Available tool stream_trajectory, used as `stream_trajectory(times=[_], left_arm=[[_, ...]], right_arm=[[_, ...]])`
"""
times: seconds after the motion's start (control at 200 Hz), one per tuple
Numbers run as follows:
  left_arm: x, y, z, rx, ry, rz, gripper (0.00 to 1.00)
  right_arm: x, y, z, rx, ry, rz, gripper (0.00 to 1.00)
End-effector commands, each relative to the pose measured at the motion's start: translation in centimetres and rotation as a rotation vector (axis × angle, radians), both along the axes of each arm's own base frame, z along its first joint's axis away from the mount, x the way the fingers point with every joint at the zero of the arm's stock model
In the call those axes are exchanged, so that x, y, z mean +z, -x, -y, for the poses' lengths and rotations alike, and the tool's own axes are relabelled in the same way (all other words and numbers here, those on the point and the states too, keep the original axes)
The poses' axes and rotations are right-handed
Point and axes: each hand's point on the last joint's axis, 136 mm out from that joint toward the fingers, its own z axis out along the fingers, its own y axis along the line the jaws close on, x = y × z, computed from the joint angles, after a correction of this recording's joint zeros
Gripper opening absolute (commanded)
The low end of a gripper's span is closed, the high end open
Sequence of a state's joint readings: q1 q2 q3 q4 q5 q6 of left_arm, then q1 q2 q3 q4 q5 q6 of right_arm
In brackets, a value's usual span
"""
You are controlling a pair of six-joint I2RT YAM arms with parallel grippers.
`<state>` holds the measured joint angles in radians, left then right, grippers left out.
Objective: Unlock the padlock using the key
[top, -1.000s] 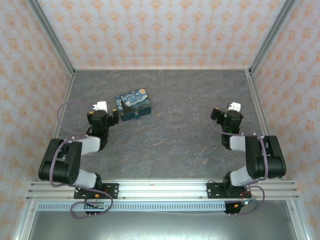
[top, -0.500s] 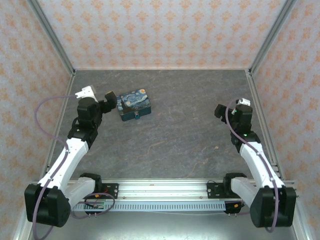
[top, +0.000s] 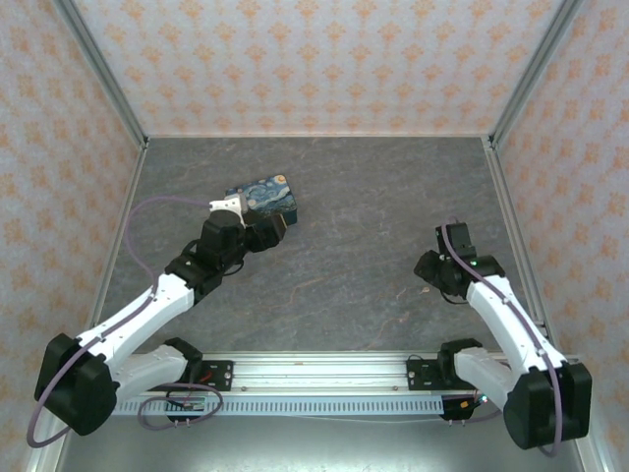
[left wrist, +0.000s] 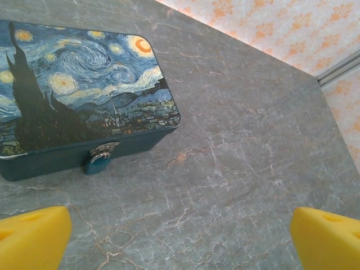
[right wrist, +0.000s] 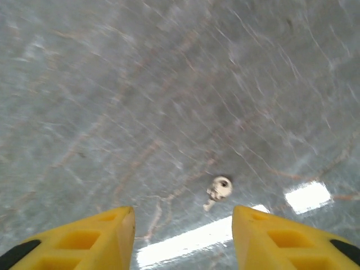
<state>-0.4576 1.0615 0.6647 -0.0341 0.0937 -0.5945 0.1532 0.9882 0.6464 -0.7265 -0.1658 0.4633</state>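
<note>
At the front wall of the painted tin, left of centre on the surface: the padlock, a tiny teal body, hangs from the tin's metal hasp with its base at or near the stone.

- The left end effector hovers just short of the tin, spread wide and holding nothing.
- The right end effector is low over the right side of the surface. There is a moderate gap between its fingers and it holds nothing.
- The key lies flat just ahead of that gap, nearer the right finger.

Risks, as I judge them:
- The key is small and lies flat. Fingers coming down on it may skate over it or flick it aside rather than pinch it.
- The key sits off-centre to the gap, so one finger could reach it first and push it away.
- The tin looks light. A push at the padlock could slide the whole tin unless the lock body is steadied.
- The padlock swings free on the hasp, so it may twist away from a key tip.

Hard to make out:
- The keyhole's position on the padlock can't be read.
- The right wrist view is soft, with glare patches beside the key. Which way its blade points is uncertain.
- From above, the left wrist covers the tin's front edge.
- Both wrist views cut the fingers off at the tips.
</note>
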Motion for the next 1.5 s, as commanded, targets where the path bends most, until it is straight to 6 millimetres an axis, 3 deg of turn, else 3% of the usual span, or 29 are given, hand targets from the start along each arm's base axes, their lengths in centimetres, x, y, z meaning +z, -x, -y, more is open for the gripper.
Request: stream_trajectory(times=[0.0,0.195,0.475,1.061,1.341,1.491], left_arm=[[0.4,-0.5,0.1,0.011,0.005,0.024,1.0],[-0.2,-0.9,0.6,-0.003,-0.006,0.022,1.0],[-1.0,-1.4,1.6,-0.033,0.013,0.001,1.0],[-0.9,-1.6,1.7,-0.031,0.012,0.003,1.0],[-0.8,-1.6,1.8,-0.033,0.013,0.002,1.0],[-0.8,-1.6,1.9,-0.037,0.01,0.0,1.0]], right_arm=[[-1.9,2.4,1.4,-0.083,0.062,-0.126,0.46],[-3.2,2.6,1.6,-0.081,0.092,-0.174,0.38],[-4.3,2.1,1.2,-0.06,0.084,-0.193,0.37],[-6.0,1.0,0.4,-0.022,0.087,-0.245,0.31],[-6.7,1.4,0.5,-0.024,0.095,-0.269,0.23],[-6.7,1.5,0.5,-0.027,0.092,-0.268,0.12]])
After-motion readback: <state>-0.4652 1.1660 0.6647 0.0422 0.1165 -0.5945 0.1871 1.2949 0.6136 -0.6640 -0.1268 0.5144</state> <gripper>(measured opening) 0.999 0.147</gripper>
